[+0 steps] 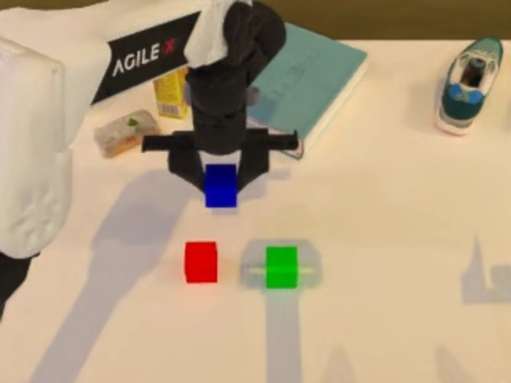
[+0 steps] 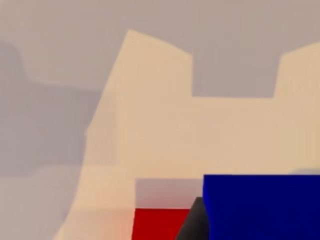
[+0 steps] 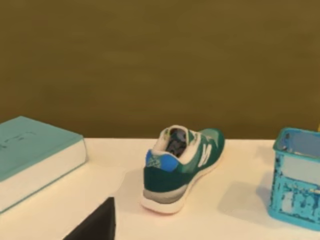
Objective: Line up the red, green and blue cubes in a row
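Observation:
My left gripper [image 1: 221, 179] is shut on the blue cube [image 1: 221, 185], holding it off the table behind the other two cubes. The red cube [image 1: 200, 262] and the green cube [image 1: 281, 266] rest side by side on the table, a small gap between them, red to the left. The blue cube hangs slightly right of the red one. In the left wrist view the blue cube [image 2: 260, 207] fills the lower corner beside a dark finger [image 2: 192, 222], with the red cube [image 2: 160, 225] below. My right gripper [image 3: 97, 225] is out of the top view, parked facing the shoe.
A teal book [image 1: 311, 80] lies at the back under the left arm. A yellow juice carton [image 1: 170, 92] and a wrapped snack [image 1: 126, 133] sit at the back left. A green shoe [image 1: 469, 84] is at the back right. A teal bin [image 3: 297, 177] stands near the shoe.

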You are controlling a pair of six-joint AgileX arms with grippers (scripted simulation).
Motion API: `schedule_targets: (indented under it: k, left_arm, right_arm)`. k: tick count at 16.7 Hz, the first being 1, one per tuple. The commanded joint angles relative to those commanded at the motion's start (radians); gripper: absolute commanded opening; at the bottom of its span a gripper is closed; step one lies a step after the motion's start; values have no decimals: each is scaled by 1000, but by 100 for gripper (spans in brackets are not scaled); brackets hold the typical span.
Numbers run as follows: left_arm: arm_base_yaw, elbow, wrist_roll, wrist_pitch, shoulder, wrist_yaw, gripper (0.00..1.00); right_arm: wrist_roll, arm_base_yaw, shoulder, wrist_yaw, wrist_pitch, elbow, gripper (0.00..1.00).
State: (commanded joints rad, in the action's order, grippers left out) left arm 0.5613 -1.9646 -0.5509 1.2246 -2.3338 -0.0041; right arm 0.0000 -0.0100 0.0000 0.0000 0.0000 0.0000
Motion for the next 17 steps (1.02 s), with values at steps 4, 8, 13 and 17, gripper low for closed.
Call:
schedule_targets:
  k: [4, 8, 13, 17]
  left_arm:
    - [164, -287, -162, 128, -130, 0, 0]
    - [293, -474, -289, 220, -218, 0, 0]
    - [320, -507, -315, 238, -234, 0, 0]
    - [318, -463, -311, 195, -226, 0, 0]
  right_arm:
    - [0, 0, 0, 0, 0, 0, 100]
    - [0, 0, 0, 0, 0, 0, 100]
    - [0, 0, 0, 0, 0, 0, 100]
    - [0, 0, 0, 0, 0, 0, 100]
